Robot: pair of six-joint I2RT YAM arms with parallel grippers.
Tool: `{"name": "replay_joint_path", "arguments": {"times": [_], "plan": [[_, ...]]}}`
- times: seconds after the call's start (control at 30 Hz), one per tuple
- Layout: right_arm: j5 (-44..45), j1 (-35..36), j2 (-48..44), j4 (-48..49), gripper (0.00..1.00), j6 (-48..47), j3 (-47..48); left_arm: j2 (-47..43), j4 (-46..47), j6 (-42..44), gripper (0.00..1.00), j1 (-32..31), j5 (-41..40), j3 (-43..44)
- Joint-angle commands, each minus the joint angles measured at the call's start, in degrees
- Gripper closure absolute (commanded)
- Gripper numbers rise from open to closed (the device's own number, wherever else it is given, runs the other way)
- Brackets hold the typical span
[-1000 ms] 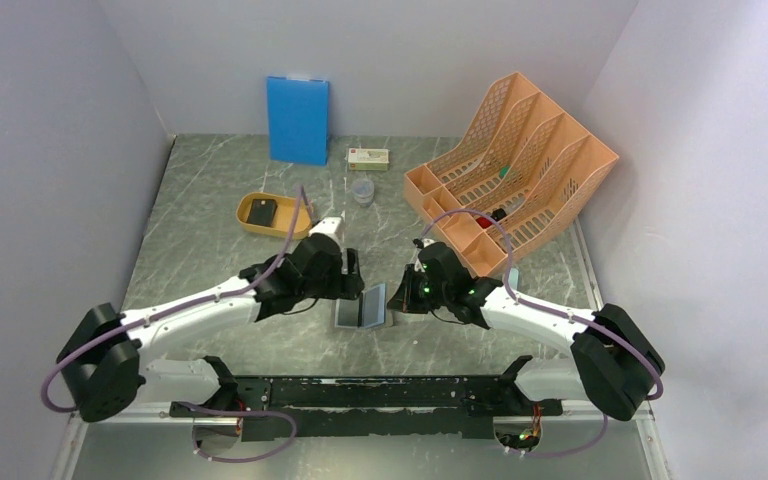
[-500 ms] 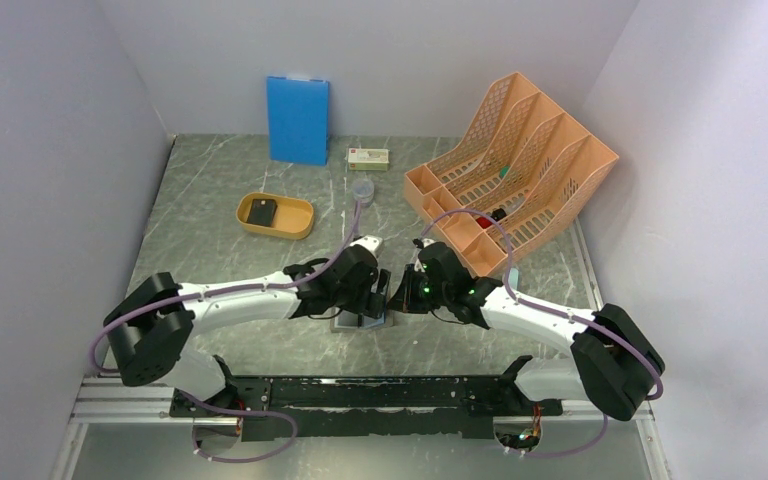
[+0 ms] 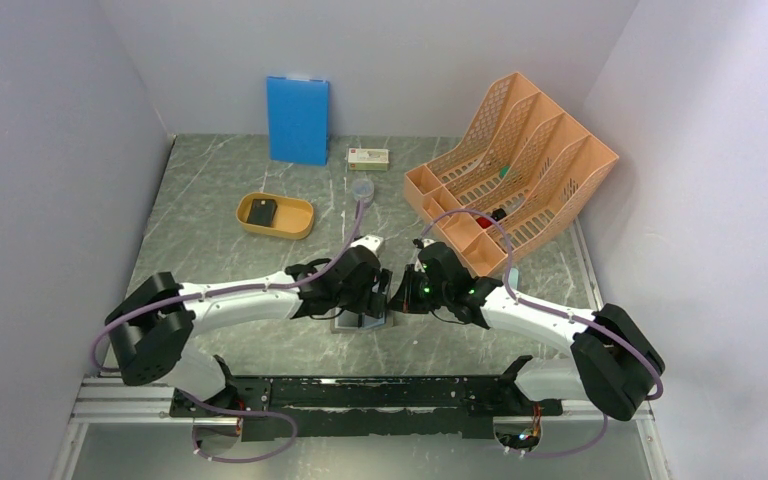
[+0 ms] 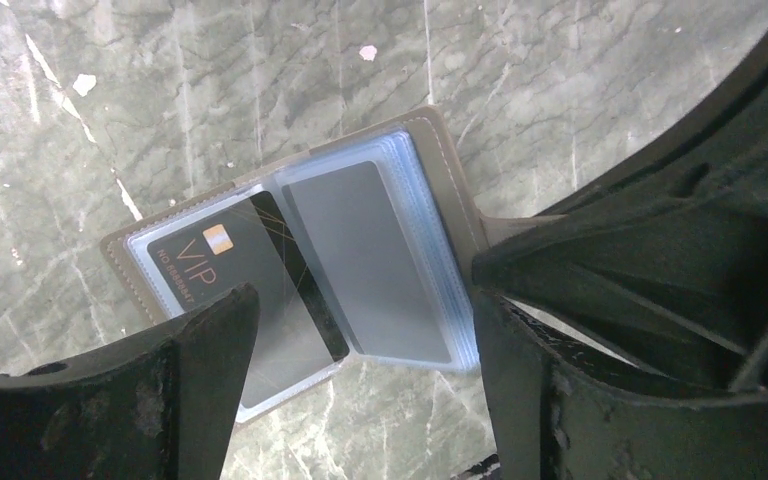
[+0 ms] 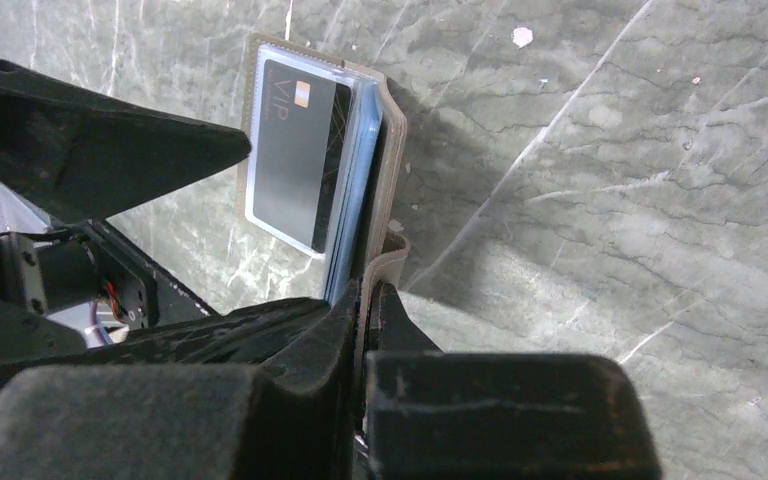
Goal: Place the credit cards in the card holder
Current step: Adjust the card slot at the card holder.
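Card (image 4: 250, 270) inside holder (image 4: 360, 260) on table (image 4: 560, 80)

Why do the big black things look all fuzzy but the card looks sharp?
Left wrist view: the left end effector sits right by the lens, so it blurs; the card farther off is sharp. Right wrist view: the right end effector blurs the same way, and the holder throws a dark shadow on the table. Top view: soft, even light, no glare.
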Motion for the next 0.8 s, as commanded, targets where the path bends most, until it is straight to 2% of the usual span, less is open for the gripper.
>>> {"name": "replay_joint_path", "arguments": {"times": [0.0, 0.17, 0.37, 0.77], "plan": [[0.0, 0.1, -1.0, 0.0, 1.0, -0.6, 1.4, -4.4, 0.8, -1.8, 0.17, -0.3, -1.7, -0.9], [-0.1, 0.2, -0.8, 0.3, 1.0, -0.6, 1.4, -5.3, 1.1, -2.5, 0.17, 0.2, -2.3, -1.3], [-0.1, 0.1, -0.9, 0.3, 1.0, -0.8, 1.3, -2.0, -1.2, -2.5, 0.21, 0.3, -2.9, -0.3], [-0.2, 0.2, -1.3, 0.7, 1.0, -0.4, 0.6, 1.2, 0.2, -1.8, 0.23, 0.3, -1.3, 0.5]]}}
